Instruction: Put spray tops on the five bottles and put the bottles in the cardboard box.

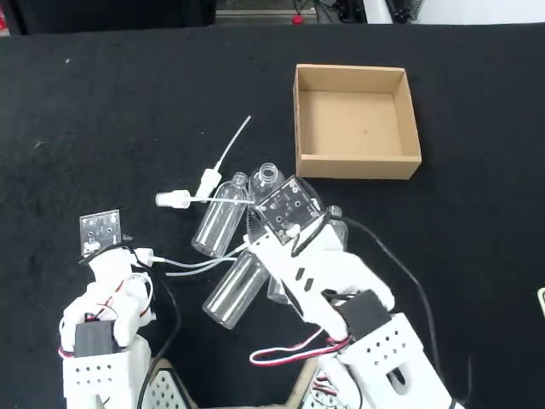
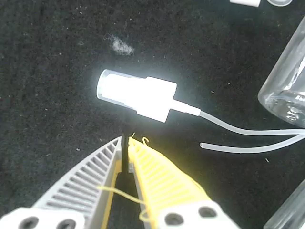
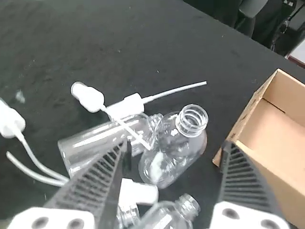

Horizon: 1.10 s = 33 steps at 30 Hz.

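cardboard box (image 1: 358, 169): open side up, on the black table (image 1: 102, 111); landmark for the rest.
bottles: uncapped, lying in a cluster off the box's near-left corner, partly under the right arm.
open-mouth bottle (image 3: 174, 152): closest to the box, just beside that corner; neck points towards the box.
left bottle (image 1: 218, 220): on the far side of the open-mouth bottle from the box; long axis diagonal, neck towards the box.
big bottle (image 1: 236, 290): farthest from the box; long axis diagonal, base away from the box, neck end hidden under the arm.
capped spray top (image 1: 174, 199): beyond the left bottle from the box; cap points away from the box, tube lies across that bottle.
long-tube spray top (image 1: 209, 181): beside the left bottle's neck, tube angled towards the level of the box's left wall.
nearest spray top (image 2: 137, 96): well apart from the box; clear cap points away from it, tube trails back to the cluster.
left gripper (image 2: 125, 141): jaws together, nothing between, tips just short of the nearest spray top.
right gripper (image 3: 175, 145): jaws wide apart, over the open-mouth bottle, not touching it.
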Each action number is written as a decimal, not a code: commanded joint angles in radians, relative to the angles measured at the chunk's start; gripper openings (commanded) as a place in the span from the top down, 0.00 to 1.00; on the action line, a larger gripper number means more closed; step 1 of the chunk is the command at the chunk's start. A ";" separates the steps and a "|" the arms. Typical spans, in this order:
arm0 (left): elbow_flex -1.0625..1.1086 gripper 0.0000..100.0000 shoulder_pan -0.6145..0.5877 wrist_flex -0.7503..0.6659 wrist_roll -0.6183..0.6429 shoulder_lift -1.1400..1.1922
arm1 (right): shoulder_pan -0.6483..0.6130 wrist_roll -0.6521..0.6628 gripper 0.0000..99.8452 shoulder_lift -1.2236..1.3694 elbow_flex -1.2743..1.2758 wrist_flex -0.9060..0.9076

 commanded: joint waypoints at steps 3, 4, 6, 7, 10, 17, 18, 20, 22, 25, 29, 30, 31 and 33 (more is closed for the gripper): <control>0.022 0.97 -0.004 0.005 -0.006 -0.005 | -0.043 -0.041 0.66 0.012 0.036 -0.092; 0.022 0.97 -0.004 0.005 -0.006 -0.005 | -0.048 -0.071 0.64 0.019 0.038 -0.092; 0.022 0.97 -0.004 0.005 -0.006 -0.005 | -0.049 -0.104 0.61 0.021 0.039 -0.092; 0.022 0.97 -0.004 0.005 -0.006 -0.005 | -0.044 -0.106 0.61 0.021 0.039 -0.094; 0.022 0.97 -0.004 0.005 -0.006 -0.005 | -0.009 -0.101 0.62 0.022 0.045 -0.138; 0.022 0.97 -0.004 0.005 -0.006 -0.005 | 0.028 -0.107 0.62 0.133 0.071 -0.299; 0.022 0.97 -0.004 0.005 -0.006 -0.005 | 0.028 -0.109 0.62 0.168 0.064 -0.318; 0.022 0.97 -0.004 0.005 -0.006 -0.005 | 0.034 -0.109 0.62 0.245 0.038 -0.351; 0.022 0.97 -0.004 0.005 -0.006 -0.005 | 0.034 -0.109 0.62 0.317 0.008 -0.382; 0.022 0.97 -0.004 0.005 -0.006 -0.005 | 0.034 -0.109 0.62 0.395 -0.022 -0.419; 0.022 0.97 -0.004 0.005 -0.006 -0.005 | 0.034 -0.109 0.62 0.466 -0.024 -0.482; 0.022 0.97 -0.004 0.005 -0.006 -0.005 | 0.037 -0.109 0.62 0.479 -0.022 -0.502; 0.022 0.97 -0.004 0.005 -0.006 -0.005 | 0.046 -0.109 0.62 0.495 -0.022 -0.519; 0.022 0.97 -0.004 0.005 -0.006 -0.005 | 0.068 -0.109 0.62 0.529 -0.027 -0.560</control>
